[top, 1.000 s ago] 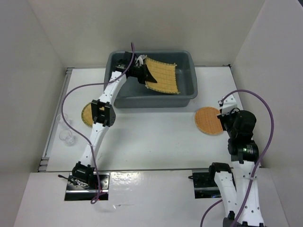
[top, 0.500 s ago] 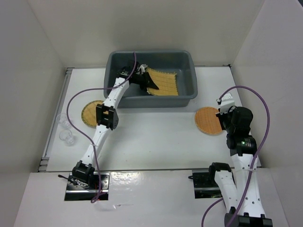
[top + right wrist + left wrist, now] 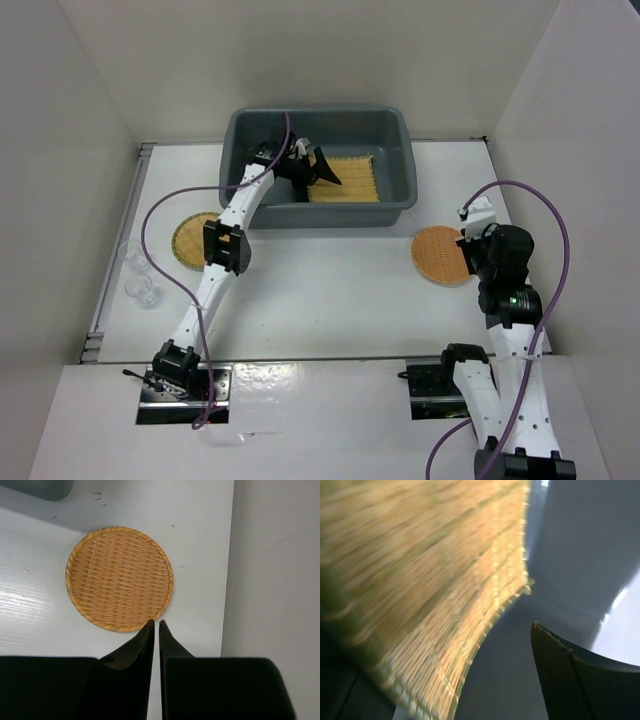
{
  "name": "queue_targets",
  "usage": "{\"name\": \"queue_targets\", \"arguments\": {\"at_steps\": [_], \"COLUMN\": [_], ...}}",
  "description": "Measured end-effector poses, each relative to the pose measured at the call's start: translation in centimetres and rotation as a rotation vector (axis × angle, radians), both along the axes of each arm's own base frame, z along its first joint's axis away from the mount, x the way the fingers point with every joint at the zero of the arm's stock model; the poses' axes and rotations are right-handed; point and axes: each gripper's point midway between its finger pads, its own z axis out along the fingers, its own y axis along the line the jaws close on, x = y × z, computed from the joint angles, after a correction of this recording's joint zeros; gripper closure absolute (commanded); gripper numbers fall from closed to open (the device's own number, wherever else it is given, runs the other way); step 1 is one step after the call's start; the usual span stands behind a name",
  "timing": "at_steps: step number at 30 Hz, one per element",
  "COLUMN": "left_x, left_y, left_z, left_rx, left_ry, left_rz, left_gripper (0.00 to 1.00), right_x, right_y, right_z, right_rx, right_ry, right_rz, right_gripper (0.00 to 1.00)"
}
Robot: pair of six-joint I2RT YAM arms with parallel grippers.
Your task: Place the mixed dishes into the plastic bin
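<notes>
The square yellow slatted mat [image 3: 352, 180] lies on the floor of the dark grey plastic bin [image 3: 395, 125]. My left gripper [image 3: 318, 168] hangs inside the bin at the mat's left edge, wide open and holding nothing. In the left wrist view the mat [image 3: 420, 575] is a blur close beside one finger [image 3: 567, 677]. The orange-brown woven disc [image 3: 119, 577] lies flat on the table. My right gripper [image 3: 156, 624] hovers at its near rim, jaws parted by a thin slit and empty. The yellow-tan disc [image 3: 188, 238] lies partly under the left arm. Two clear glass cups [image 3: 140, 275] stand at the far left.
White walls close in the table on the left, back and right. The right wall [image 3: 275, 570] stands close beside the orange-brown disc. A metal rail [image 3: 115, 260] runs along the table's left edge by the cups.
The left gripper opened wide and let go of the mat, which dropped from a tilt to lie in the bin with one end still raised over a finger. The right jaws parted slightly.
</notes>
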Motion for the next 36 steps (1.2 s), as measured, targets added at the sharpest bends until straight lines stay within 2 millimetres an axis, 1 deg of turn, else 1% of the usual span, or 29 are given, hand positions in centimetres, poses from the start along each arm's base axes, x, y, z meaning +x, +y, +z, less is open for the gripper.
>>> {"name": "queue_targets", "arguments": {"at_steps": [1,3,4,5,7,8,9,14,15,17,18,20,21,23,24,25,26,27,28,29,30,31,32,33,34,35,36], "left_x": [0.0,-0.2,-0.1,-0.1,-0.2,-0.1,-0.1,0.2,0.1,0.1,0.0,-0.8,-1.5,-4.3,-6.3,-8.8,-11.7,-14.8,-17.1,-19.7,-21.9,-23.6,-24.8,-25.6,-26.4,-27.0,-27.3], "left_y": [0.3,1.1,1.7,2.3,3.7,4.3,4.8,7.9,8.5,9.6,10.2,10.2,9.5,6.4,4.4,2.9,1.6,0.7,0.3,0.5,1.1,1.9,3.1,4.9,7.2,9.4,11.2], "left_z": [-0.3,-0.4,-0.4,-0.3,0.2,0.6,1.1,4.4,4.9,6.3,7.1,10.0,12.2,17.7,20.5,23.2,25.4,27.7,28.9,29.7,30.4,30.5,29.9,29.2,27.7,26.3,25.3], "left_rx": [0.019,0.059,0.095,0.129,0.206,0.238,0.269,0.409,0.438,0.515,0.567,0.655,0.685,0.686,0.672,0.659,0.653,0.651,0.649,0.658,0.659,0.649,0.644,0.634,0.648,0.661,0.670], "left_ry": [0.011,0.027,0.031,0.034,0.031,0.025,0.014,-0.067,-0.083,-0.128,-0.158,-0.244,-0.303,-0.443,-0.507,-0.560,-0.600,-0.641,-0.665,-0.686,-0.697,-0.712,-0.717,-0.716,-0.699,-0.674,-0.659], "left_rz": [0.011,0.031,0.052,0.073,0.110,0.129,0.143,0.223,0.234,0.265,0.287,0.315,0.323,0.306,0.282,0.264,0.244,0.238,0.232,0.221,0.212,0.209,0.215,0.234,0.251,0.278,0.307], "left_gripper": [0.00,0.00,0.00,0.00,0.00,0.00,0.00,0.00,0.00,0.00,0.00,0.00,0.00,0.00,0.00,0.00,0.00,0.00,0.00,0.00,0.00,0.00,0.00,0.00,0.00,0.00,0.00], "right_x": [0.0,0.0,0.0,0.0,0.0,0.0,0.0,0.2,0.2,0.2,0.3,0.5,0.6,0.8,1.0,1.3,1.6,1.9,2.2,2.6,3.1,3.7,4.0,4.2,4.3,4.2,3.9], "right_y": [0.0,0.0,-0.1,-0.1,-0.1,-0.1,-0.2,-0.4,-0.4,-0.6,-0.7,-1.2,-1.6,-2.3,-2.8,-3.2,-3.7,-4.2,-4.7,-5.4,-6.2,-7.1,-8.1,-8.8,-9.5,-10.0,-10.2], "right_z": [0.0,0.0,0.0,-0.1,-0.1,-0.1,-0.2,-0.3,-0.3,-0.5,-0.5,-0.9,-1.2,-1.7,-2.0,-2.6,-3.0,-3.3,-3.7,-4.0,-4.1,-4.1,-4.4,-4.7,-5.3,-6.2,-7.4], "right_rx": [0.001,0.000,0.000,-0.001,0.001,0.001,0.000,-0.001,-0.001,0.001,0.001,0.002,-0.002,-0.007,-0.008,-0.005,-0.003,0.008,0.019,0.039,0.058,0.075,0.090,0.104,0.116,0.131,0.150], "right_ry": [0.000,0.001,0.001,0.003,0.004,0.006,0.007,0.012,0.014,0.017,0.011,0.010,0.013,0.029,0.044,0.079,0.111,0.147,0.191,0.239,0.271,0.296,0.323,0.345,0.369,0.402,0.441], "right_rz": [-0.001,-0.004,-0.005,-0.008,-0.009,-0.010,-0.012,-0.023,-0.026,-0.041,-0.050,-0.085,-0.108,-0.145,-0.161,-0.168,-0.172,-0.175,-0.175,-0.177,-0.179,-0.182,-0.185,-0.185,-0.186,-0.181,-0.174], "right_gripper": [0.88,0.83,0.80,0.75,0.70,0.67,0.57,0.37,0.25,0.12,0.01,0.01,0.01,0.01,0.01,0.01,0.01,0.01,0.01,0.01,0.01,0.01,0.01,0.01,0.01,0.01,0.01]}}
